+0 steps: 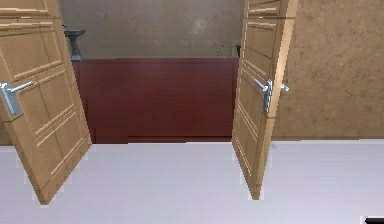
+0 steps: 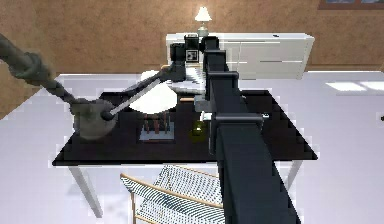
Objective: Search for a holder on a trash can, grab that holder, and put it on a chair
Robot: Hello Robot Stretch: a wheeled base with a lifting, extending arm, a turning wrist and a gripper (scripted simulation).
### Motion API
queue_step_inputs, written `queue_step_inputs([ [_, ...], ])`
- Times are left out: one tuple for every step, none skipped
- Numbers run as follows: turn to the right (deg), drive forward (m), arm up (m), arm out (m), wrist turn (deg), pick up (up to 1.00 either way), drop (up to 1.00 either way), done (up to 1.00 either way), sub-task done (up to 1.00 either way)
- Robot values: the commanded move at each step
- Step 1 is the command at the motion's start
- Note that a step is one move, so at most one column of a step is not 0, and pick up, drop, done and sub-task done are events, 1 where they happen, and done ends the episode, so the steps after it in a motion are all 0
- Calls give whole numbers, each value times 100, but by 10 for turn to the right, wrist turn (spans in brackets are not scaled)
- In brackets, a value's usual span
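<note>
Tool (image 2: 176, 62) near black table (image 2: 110, 150) (holding anything? cannot tell); forward view: wooden doors (image 1: 262, 95) ajar.

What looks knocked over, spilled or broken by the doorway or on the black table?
Nothing stands out. The door at the forward view's left and the door at its right simply stand open; on the black table the grey desk lamp and white lampshade rest normally, nothing spilled.

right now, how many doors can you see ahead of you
2: the left door stands open at the forward view's left edge, and the right door stands open right of the middle. Others may be hidden past the picture's edges.
</note>
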Motion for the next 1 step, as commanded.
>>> queue_step_inputs([
  [0,0,0,0,-360,0,0,0,0],
])
